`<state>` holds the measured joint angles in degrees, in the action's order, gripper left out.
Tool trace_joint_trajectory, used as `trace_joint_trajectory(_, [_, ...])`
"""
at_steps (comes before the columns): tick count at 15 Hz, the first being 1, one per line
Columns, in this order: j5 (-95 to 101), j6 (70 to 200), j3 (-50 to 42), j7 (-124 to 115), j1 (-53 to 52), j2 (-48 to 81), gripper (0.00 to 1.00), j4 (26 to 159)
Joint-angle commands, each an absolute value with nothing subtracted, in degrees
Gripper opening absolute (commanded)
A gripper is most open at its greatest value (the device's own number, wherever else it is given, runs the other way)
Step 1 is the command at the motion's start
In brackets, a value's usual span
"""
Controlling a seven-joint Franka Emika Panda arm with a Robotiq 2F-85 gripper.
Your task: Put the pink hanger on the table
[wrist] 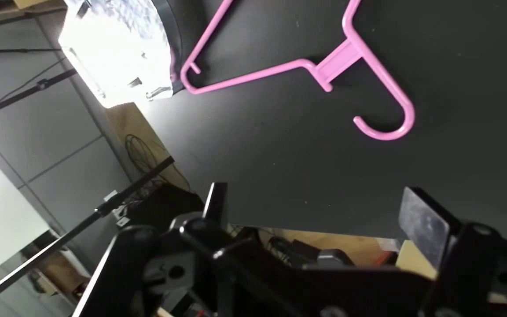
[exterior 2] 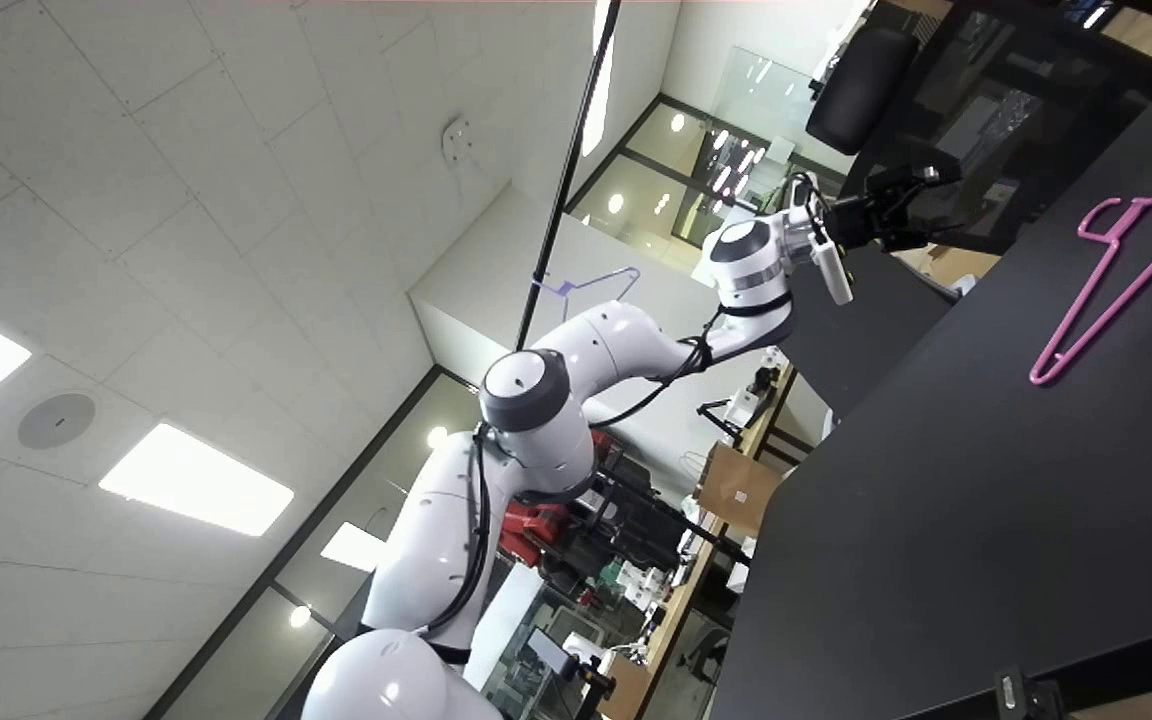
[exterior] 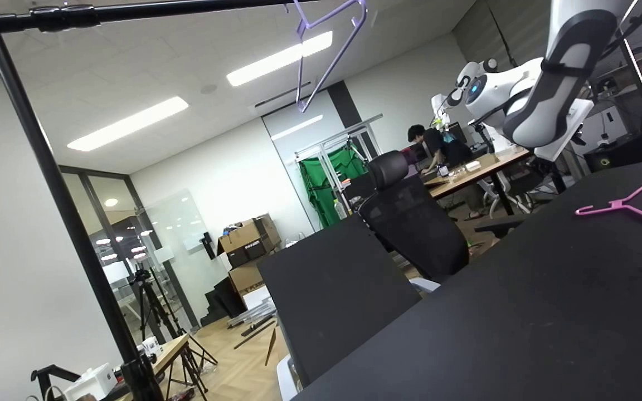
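The pink hanger lies flat on the black table, cut off by the frame edge. It also lies on the table in an exterior view, where the hanger runs off the right edge. In the wrist view the hanger is beyond the fingers, hook toward them, its upper part out of frame. My gripper is raised near the table's edge, apart from the hanger. In the wrist view the gripper has its fingers wide apart with nothing between them. The bare table shows beyond them.
A lavender hanger hangs from a black rail; this hanger and rail also show in an exterior view. A black chair stands beside the table. A bright shiny object stands by the hanger's corner.
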<state>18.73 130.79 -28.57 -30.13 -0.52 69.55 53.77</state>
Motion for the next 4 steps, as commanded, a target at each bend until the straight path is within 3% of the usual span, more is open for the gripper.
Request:
trace_joint_trajectory(1, [15.9, 126.2, -24.7, -22.3, 1.0, 65.1, 1.00, 55.9])
trace_joint_trajectory(4, [16.6, 127.0, -25.7, -23.6, 0.9, 66.8, 1.00, 54.0])
